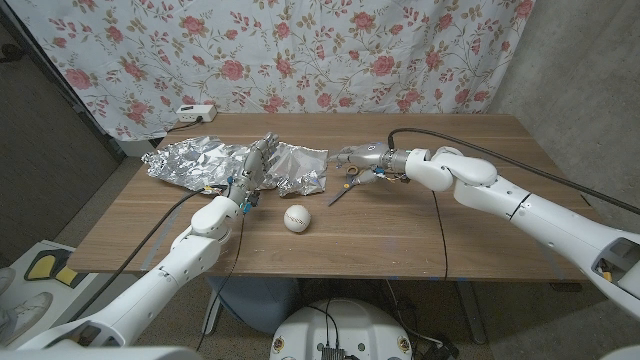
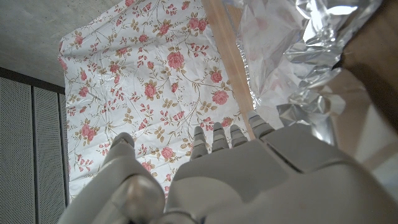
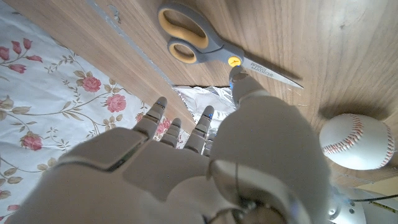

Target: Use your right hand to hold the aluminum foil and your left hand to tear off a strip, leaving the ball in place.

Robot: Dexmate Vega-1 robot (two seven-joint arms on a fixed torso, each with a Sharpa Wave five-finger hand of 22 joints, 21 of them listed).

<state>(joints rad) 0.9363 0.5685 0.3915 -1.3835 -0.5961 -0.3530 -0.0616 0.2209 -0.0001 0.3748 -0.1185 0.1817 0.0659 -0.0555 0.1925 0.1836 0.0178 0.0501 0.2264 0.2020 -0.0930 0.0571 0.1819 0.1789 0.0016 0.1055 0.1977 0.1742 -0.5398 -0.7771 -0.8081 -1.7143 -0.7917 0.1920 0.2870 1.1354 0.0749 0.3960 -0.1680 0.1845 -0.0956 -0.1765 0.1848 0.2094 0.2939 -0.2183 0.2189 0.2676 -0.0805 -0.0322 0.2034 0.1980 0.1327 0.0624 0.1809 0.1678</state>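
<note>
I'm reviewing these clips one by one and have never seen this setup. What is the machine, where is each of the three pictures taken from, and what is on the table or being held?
It is a stationary two-armed robot with human-like hands at a wooden table. The wide picture comes from a camera on its head; the other two come from cameras on each wrist, looking along the palm side of that hand, so they appear turned. On the table lie a crumpled sheet of aluminum foil, a baseball and scissors with yellow-lined handles. The left hand is raised at the foil's middle; the right hand reaches toward the foil's right edge, near the scissors. Whether either hand actually grips the foil cannot be told.
</note>
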